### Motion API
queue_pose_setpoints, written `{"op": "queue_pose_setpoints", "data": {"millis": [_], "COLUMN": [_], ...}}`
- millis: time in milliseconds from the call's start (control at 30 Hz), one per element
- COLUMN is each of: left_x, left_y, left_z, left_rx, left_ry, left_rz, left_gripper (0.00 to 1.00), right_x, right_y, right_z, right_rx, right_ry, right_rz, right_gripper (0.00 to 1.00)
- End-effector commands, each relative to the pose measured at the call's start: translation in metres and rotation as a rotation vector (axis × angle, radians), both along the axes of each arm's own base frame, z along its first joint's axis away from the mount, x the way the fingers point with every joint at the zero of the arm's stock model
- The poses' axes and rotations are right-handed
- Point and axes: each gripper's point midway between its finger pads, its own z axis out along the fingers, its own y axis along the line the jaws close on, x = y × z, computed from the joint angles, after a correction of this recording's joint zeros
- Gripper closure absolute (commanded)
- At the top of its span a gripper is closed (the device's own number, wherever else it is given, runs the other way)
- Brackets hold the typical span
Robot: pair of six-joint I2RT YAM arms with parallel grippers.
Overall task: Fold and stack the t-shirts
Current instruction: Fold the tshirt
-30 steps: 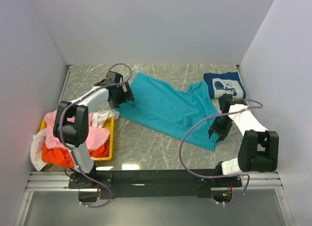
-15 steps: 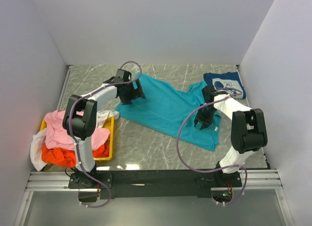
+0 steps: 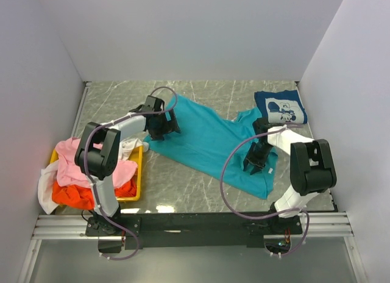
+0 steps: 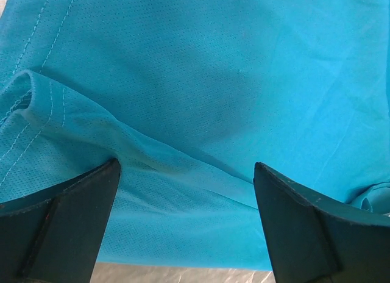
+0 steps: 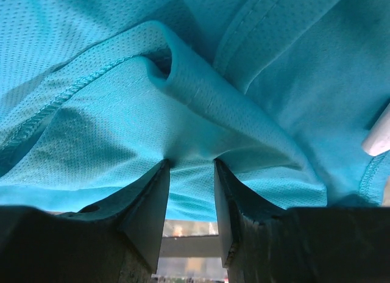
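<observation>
on the table [image 3: 183, 180], one teal t-shirt [image 3: 204, 136] lies spread out. left gripper [image 3: 163, 125] over its far-left edge, jaws wide, holding nothing. right gripper [image 3: 256, 162] part open, fingertips down at the cloth near its right end. one navy t-shirt [image 3: 280, 107] just beside its far sleeve. one yellow tray [image 3: 139, 173] left of it, heaped with pink tee [image 3: 73, 164], orange tee [image 3: 70, 196], white tee [image 3: 44, 188].

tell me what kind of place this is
Probably a robot lab cell: plain white walls box in a marble-look table, and a left arm and right arm are bolted to a rail at its edge.
</observation>
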Motion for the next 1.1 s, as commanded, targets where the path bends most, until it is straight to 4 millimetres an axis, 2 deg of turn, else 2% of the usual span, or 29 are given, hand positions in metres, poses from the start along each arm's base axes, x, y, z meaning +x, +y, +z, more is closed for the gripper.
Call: {"op": "queue_pose_setpoints", "data": {"millis": [0, 267, 400, 533, 633, 733, 767, 900, 933, 1000, 1033, 1067], "left_x": [-0.03, -0.051, -0.057, -0.067, -0.074, -0.074, -0.072, -0.053, -0.044, -0.036, -0.028, -0.025], "left_y": [0.019, 0.023, 0.022, 0.025, 0.027, 0.025, 0.024, 0.017, 0.014, 0.011, 0.006, 0.004], "left_z": [-0.019, -0.019, -0.015, -0.008, -0.009, -0.006, -0.003, 0.023, 0.034, 0.043, 0.054, 0.058], "left_rx": [0.083, 0.102, 0.105, 0.114, 0.112, 0.106, 0.103, 0.094, 0.089, 0.081, 0.063, 0.06], "left_ry": [0.078, 0.095, 0.093, 0.098, 0.11, 0.102, 0.093, 0.032, 0.011, -0.005, -0.03, -0.037], "left_rz": [0.025, 0.022, 0.014, 0.027, 0.04, 0.029, 0.026, 0.017, 0.015, 0.011, 0.01, 0.01], "left_gripper": [0.01, 0.01, 0.01, 0.01, 0.0, 0.01, 0.01, 0.01, 0.0, 0.0, 0.0, 0.01], "right_x": [-0.045, -0.076, -0.08, -0.073, -0.061, -0.054, -0.045, -0.018, -0.006, 0.009, 0.018, 0.034], "right_y": [-0.015, -0.016, -0.017, -0.016, -0.016, -0.017, -0.018, -0.023, -0.027, -0.033, -0.043, -0.049], "right_z": [-0.011, -0.011, -0.01, -0.002, 0.007, 0.013, 0.02, 0.047, 0.06, 0.071, 0.076, 0.083], "right_rx": [-0.069, -0.063, -0.068, -0.064, -0.07, -0.079, -0.086, -0.109, -0.113, -0.118, -0.141, -0.149], "right_ry": [0.126, 0.165, 0.167, 0.144, 0.115, 0.102, 0.068, -0.015, -0.049, -0.091, -0.116, -0.162], "right_rz": [-0.019, -0.037, -0.043, -0.036, -0.036, -0.036, -0.038, -0.045, -0.051, -0.065, -0.073, -0.085], "right_gripper": [0.57, 0.57, 0.57, 0.57, 0.57, 0.57, 0.57, 0.56, 0.56, 0.56, 0.56, 0.56]}}
